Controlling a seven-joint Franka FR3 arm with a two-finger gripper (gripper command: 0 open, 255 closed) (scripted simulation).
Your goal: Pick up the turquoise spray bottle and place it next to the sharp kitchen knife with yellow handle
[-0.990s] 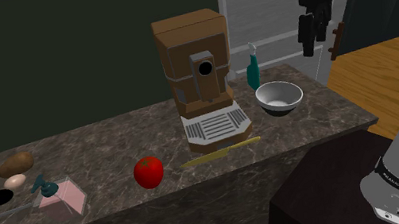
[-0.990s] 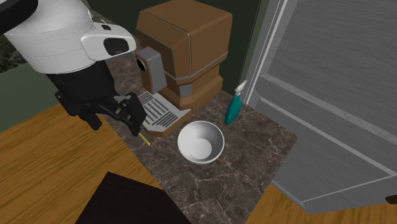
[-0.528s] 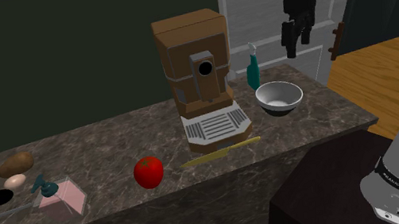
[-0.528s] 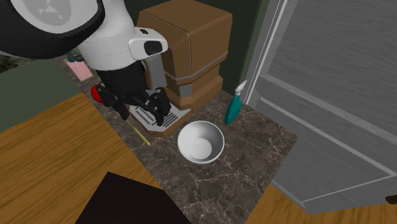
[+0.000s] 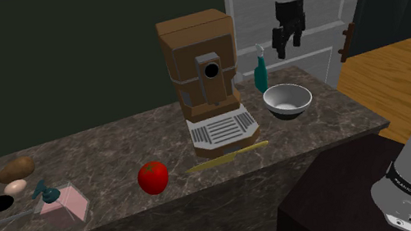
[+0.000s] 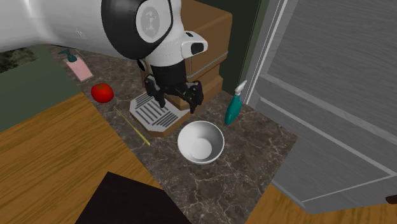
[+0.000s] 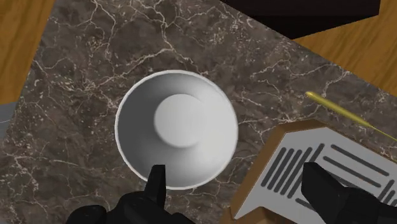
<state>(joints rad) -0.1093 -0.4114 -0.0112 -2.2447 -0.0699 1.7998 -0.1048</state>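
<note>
The turquoise spray bottle (image 5: 260, 71) (image 6: 232, 109) stands upright at the back of the marble counter (image 5: 117, 148), between the brown coffee machine (image 5: 199, 58) and the white door. The yellow-handled knife (image 5: 227, 157) (image 6: 133, 126) (image 7: 341, 109) lies flat near the counter's front edge, in front of the machine's drip tray (image 7: 321, 170). My gripper (image 5: 285, 41) (image 6: 175, 102) (image 7: 238, 191) hangs open and empty in the air, above the white bowl (image 7: 177, 130) and to the right of the bottle in the shoulder view.
The white bowl (image 5: 288, 100) (image 6: 200, 142) sits between bottle and counter end. A red tomato (image 5: 153, 177) (image 6: 102, 93) lies left of the knife. Farther along, a potato (image 5: 15, 169), an egg (image 5: 15, 187) and a small teal dispenser (image 5: 43, 190) on a pink block.
My arm has swung from past the counter's end toward the shoulder view's left, now over the bowl and nearer the bottle. The fingers stayed open. No object moved.
</note>
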